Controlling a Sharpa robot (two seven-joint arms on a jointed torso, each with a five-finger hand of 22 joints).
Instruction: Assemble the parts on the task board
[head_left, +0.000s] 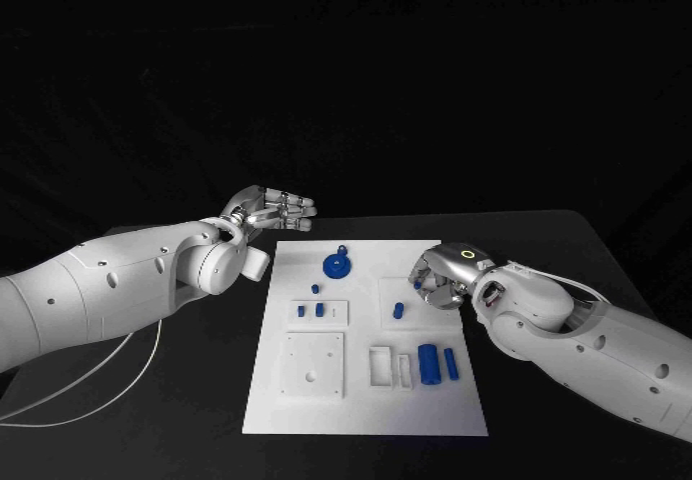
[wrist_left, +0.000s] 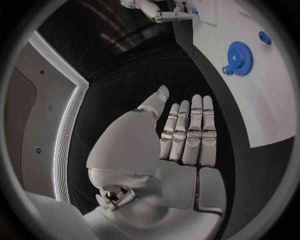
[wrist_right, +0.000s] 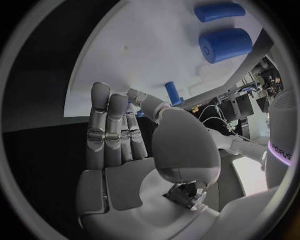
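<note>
left hand (head_left: 270, 212): fingers straight, holding nothing, off the white board's (head_left: 289, 400) far left corner | right hand (head_left: 441, 277): over board's right edge, small blue peg (head_left: 418, 283) at fingertips, hold unclear | blue gear (head_left: 336, 264): board's far middle

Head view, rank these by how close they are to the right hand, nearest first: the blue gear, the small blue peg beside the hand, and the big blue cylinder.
1. Small blue peg, just beside the right hand, toward the board's middle.
2. Big blue cylinder, on the board's near right part.
3. Blue gear, at the board's far end, toward the left hand's side.
</note>
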